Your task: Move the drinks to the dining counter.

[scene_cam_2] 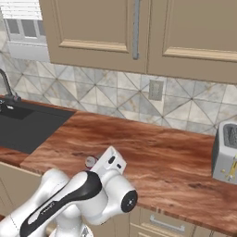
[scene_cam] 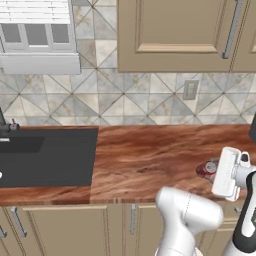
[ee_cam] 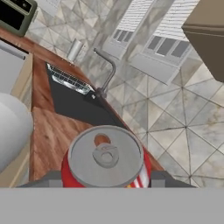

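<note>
A: Where is the red can (ee_cam: 105, 159)?
B: Held up in the gripper, above the wood-grain counter (scene_cam: 150, 160) and well right of the black sink (scene_cam: 47, 156). In the left base view a bit of red (scene_cam: 205, 169) peeks out just left of the white hand; in the right base view its grey top (scene_cam_2: 90, 161) shows just left of the hand.

A: And the gripper (ee_cam: 105, 180)?
B: It is holding the can. In the hand view the can's lid with its pull tab sits right between the two dark finger tips (ee_cam: 50, 180), one on each side of the red body.

A: Clamped on it?
B: Yes. The tips are against the can's sides, though the lower edge cuts them off.

A: What else is around?
B: A curved faucet (ee_cam: 106, 74) behind the sink, a tiled backsplash (scene_cam: 150, 95) with an outlet (scene_cam: 190, 90), beige wall cabinets (scene_cam_2: 139, 32) above, and a toaster (scene_cam_2: 226, 153) far right on the counter.
</note>
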Tool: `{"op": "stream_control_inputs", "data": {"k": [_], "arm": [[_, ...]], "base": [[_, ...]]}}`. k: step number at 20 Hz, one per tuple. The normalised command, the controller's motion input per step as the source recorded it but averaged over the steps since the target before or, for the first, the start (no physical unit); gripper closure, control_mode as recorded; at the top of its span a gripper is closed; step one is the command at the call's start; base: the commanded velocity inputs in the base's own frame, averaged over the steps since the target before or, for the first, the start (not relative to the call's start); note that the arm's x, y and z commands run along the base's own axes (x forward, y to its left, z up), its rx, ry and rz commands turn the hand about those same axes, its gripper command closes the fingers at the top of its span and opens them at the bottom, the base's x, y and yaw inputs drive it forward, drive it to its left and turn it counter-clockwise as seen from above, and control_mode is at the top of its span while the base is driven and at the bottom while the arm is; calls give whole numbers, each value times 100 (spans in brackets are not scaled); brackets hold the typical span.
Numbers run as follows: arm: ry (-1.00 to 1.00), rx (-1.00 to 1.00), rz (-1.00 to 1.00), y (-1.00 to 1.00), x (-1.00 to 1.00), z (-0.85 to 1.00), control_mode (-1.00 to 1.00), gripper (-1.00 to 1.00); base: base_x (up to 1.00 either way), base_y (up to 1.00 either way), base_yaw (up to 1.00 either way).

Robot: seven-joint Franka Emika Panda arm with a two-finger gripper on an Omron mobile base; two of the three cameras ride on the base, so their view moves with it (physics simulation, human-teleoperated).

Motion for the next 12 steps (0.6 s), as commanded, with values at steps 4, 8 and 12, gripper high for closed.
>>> {"op": "stream_control_inputs", "data": {"k": [4,8,12], "arm": [[0,0,0,0,0,0,100,100],[0,0,0,0,0,0,100,100],[0,0,0,0,0,0,100,100]], "base": [[-68,0,1],[-84,14,15],[-74,24,27]]}}
